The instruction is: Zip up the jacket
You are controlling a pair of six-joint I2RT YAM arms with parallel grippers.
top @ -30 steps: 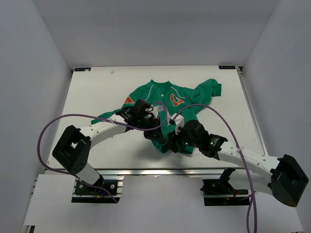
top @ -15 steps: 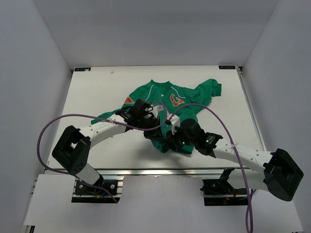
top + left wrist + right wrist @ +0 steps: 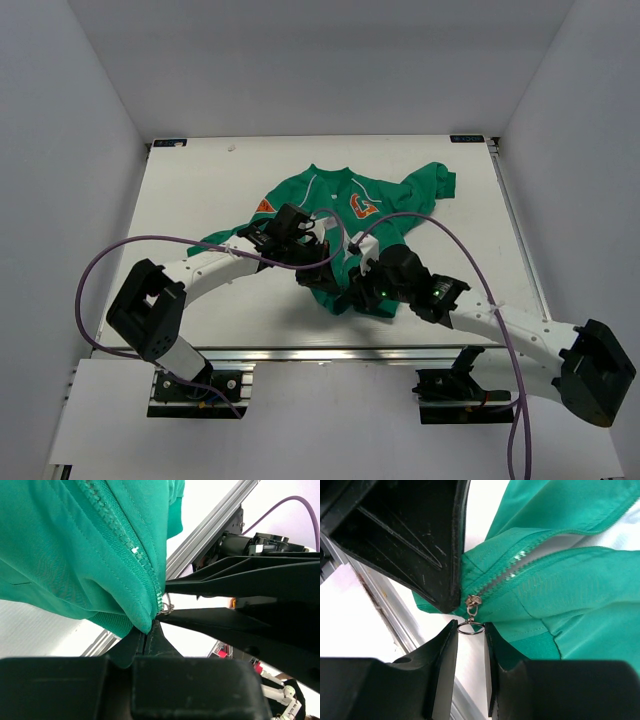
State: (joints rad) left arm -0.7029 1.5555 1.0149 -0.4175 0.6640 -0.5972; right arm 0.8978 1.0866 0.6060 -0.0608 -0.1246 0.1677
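Note:
The green jacket (image 3: 345, 205) lies spread on the white table, orange logo up, its hem lifted at the near edge between both arms. My left gripper (image 3: 318, 272) is shut on the hem corner at the bottom of the zip (image 3: 145, 629). The zip teeth (image 3: 120, 530) run up from there. My right gripper (image 3: 352, 291) is shut on the metal ring pull (image 3: 470, 628); the ring spans both fingertips just under the slider (image 3: 471, 602). The left gripper's black fingers (image 3: 420, 540) press close beside the slider. The jacket (image 3: 560, 595) is zipped only at its lowest end.
White table (image 3: 200, 190) with walls on three sides. An aluminium rail (image 3: 300, 353) runs along the near edge, just below the grippers. Purple cables (image 3: 100, 270) loop over both arms. One sleeve (image 3: 435, 185) is bunched at the back right.
My right gripper has closed from wide onto the ring pull and shifted slightly. The left gripper and the jacket's hem have stayed where they were.

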